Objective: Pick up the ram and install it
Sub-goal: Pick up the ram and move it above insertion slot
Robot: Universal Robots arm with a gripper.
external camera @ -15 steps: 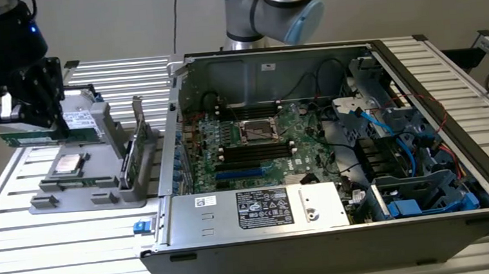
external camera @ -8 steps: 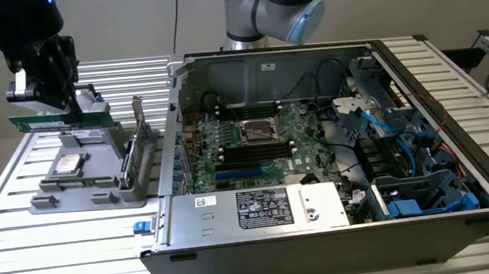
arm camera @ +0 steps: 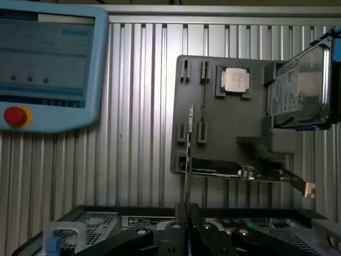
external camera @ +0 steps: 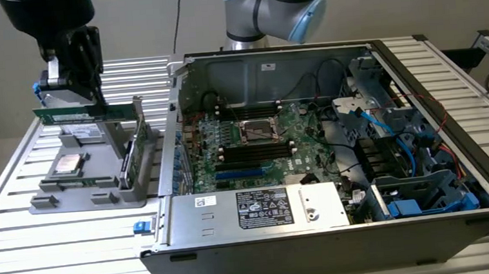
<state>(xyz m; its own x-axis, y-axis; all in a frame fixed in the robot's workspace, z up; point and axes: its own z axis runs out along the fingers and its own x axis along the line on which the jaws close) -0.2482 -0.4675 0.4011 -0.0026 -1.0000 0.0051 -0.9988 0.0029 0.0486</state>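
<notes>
Ram (external camera: 96, 112) hangs level in the air high above the near end of the gray fixture (external camera: 73, 204), clear of the fixture's slots. The gripper (external camera: 74, 105) is closed almost fully, its two fingers pinching the green stick by its flat faces. From the wrist camera the ram (arm camera: 189, 154) appears edge-on, a thin line reaching from the gripper (arm camera: 186, 226) out over the fixture (arm camera: 234, 122). On the fixture sit a processor (arm camera: 236, 80), a hard drive (arm camera: 298, 90) propped at one end, and a taller green card with a metal bracket (arm camera: 240, 172) standing on edge along one side. The open computer case (external camera: 320, 232) stands just beside the fixture, on the exterior view's right of it, with its motherboard (external camera: 300, 130) exposed. A teach pendant (arm camera: 48, 64) lies well apart from the fixture.
</notes>
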